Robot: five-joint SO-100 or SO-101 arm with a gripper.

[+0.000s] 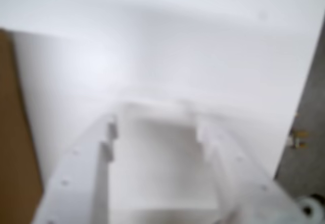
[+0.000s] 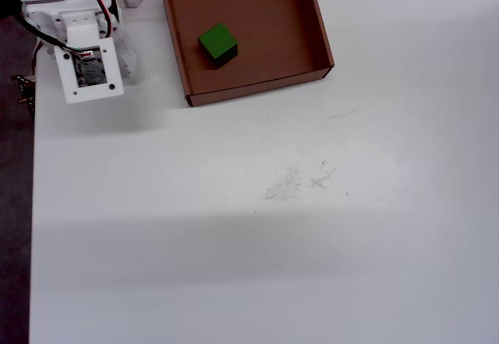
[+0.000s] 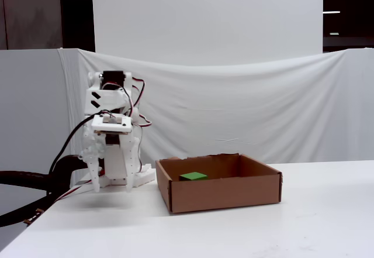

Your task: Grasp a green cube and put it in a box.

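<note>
In the fixed view, the brown cardboard box [image 3: 219,192] sits low at centre, and the green cube [image 3: 193,176], bright on top with darker sides, rests on its floor. Further left, the gripper [image 3: 111,185] hangs empty above the table [image 3: 304,223], fingers apart.

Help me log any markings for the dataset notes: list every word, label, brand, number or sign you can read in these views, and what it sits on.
None can be read.
The circuit board on the arm in the overhead view has fine markings, too small to read.
The box, the green cube inside it and the table bear no text.
The wrist view is too blurred to show print on the gripper.
</note>
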